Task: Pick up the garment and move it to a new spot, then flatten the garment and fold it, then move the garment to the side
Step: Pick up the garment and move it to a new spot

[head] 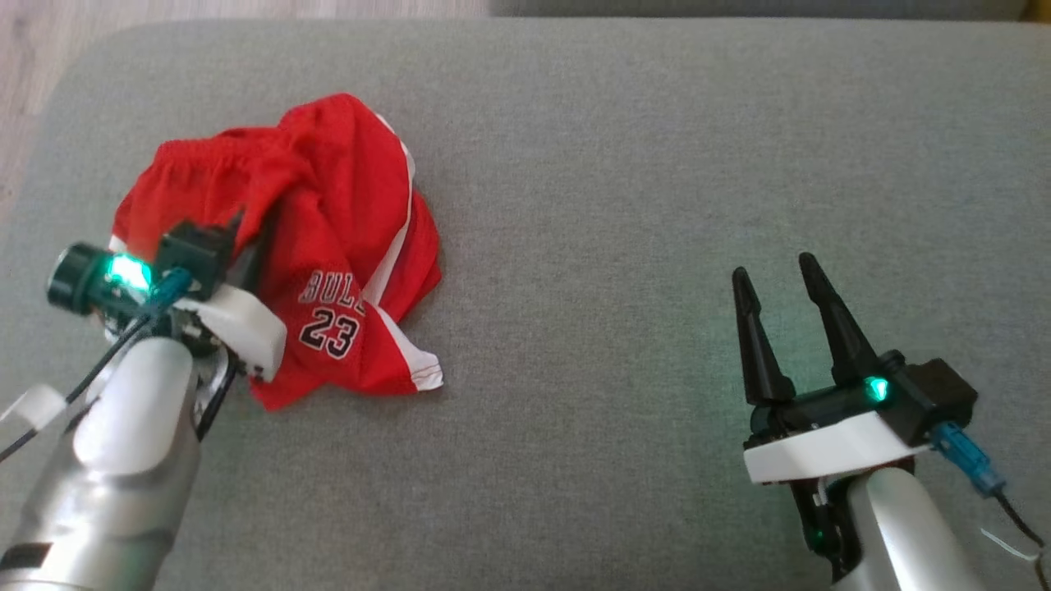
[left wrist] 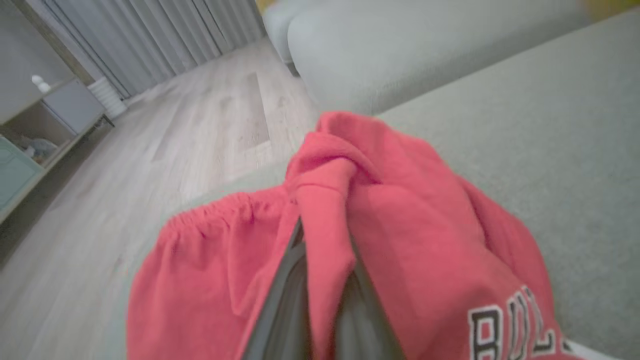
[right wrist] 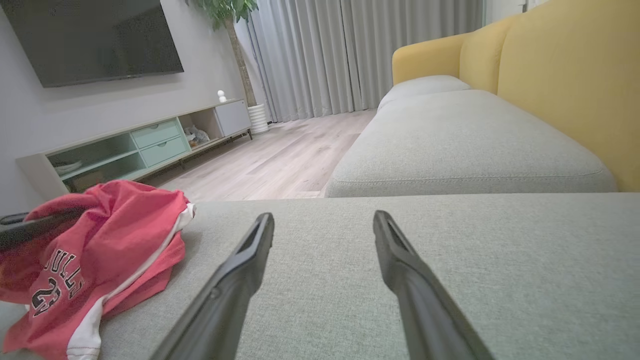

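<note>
**Red shorts on a grey cushion.** Crumpled red shorts (head: 345, 222) lie on the left part of a grey cushion (head: 624, 180). The left gripper (head: 249, 234) is closed, pinching a fold of the shorts near the waistband, and its fingertips are buried in cloth. The right gripper (head: 773, 271) is well apart on the right, fingers spread, holding nothing. Printed lettering reads "BULL", its end lost in a crease, above the number "23".
</note>
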`<state>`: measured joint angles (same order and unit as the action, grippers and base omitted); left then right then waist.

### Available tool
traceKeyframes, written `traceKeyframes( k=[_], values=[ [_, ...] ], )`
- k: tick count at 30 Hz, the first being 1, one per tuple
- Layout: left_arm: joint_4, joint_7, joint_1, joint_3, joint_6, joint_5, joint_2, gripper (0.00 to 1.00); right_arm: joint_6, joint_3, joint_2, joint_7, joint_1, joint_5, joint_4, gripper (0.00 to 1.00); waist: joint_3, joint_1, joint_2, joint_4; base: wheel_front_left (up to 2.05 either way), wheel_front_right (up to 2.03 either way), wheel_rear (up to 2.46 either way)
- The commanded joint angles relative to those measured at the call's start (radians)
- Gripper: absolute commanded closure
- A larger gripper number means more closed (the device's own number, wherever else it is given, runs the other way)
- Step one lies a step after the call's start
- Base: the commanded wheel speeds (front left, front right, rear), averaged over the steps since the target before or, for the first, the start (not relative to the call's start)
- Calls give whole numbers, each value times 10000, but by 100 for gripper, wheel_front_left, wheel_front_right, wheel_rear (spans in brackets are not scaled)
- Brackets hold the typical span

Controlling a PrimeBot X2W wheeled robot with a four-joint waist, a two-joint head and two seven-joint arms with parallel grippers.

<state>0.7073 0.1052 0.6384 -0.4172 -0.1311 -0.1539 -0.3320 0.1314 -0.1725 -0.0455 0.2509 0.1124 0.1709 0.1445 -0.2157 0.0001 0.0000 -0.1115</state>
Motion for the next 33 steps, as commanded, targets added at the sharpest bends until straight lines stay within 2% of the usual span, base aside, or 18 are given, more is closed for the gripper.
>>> traceKeyframes(
  k=[1,5,10,16,19,26,33],
  values=[
    [-500,458,730,392,124,32,-488,100,-7,-180,-47,109,142,76,-315,0,191,-1,0,79,0,0,0],
    [-1381,1156,855,466,309,12,-404,100,-7,-89,-47,109,19,153,-294,0,553,-1,0,167,0,0,0],
    [-3094,1367,753,329,336,-5,-251,100,-7,2,-47,109,-147,271,-303,0,927,-1,0,321,0,0,0],
    [-5173,790,439,25,306,-281,29,100,-7,76,-47,109,-224,434,-361,0,1127,-1,0,747,0,0,0],
    [-5729,455,359,-192,269,-330,86,100,-7,147,-47,109,-210,488,-409,0,1130,-1,0,972,0,0,0],
    [-6932,-423,259,-984,181,-535,479,100,-7,258,-47,109,-43,645,-553,0,945,-1,0,2063,0,0,0],
    [-6560,-795,668,-1706,95,-623,714,100,-7,100,-47,109,234,939,-877,0,487,-1,0,3555,0,0,0]
  ],
)
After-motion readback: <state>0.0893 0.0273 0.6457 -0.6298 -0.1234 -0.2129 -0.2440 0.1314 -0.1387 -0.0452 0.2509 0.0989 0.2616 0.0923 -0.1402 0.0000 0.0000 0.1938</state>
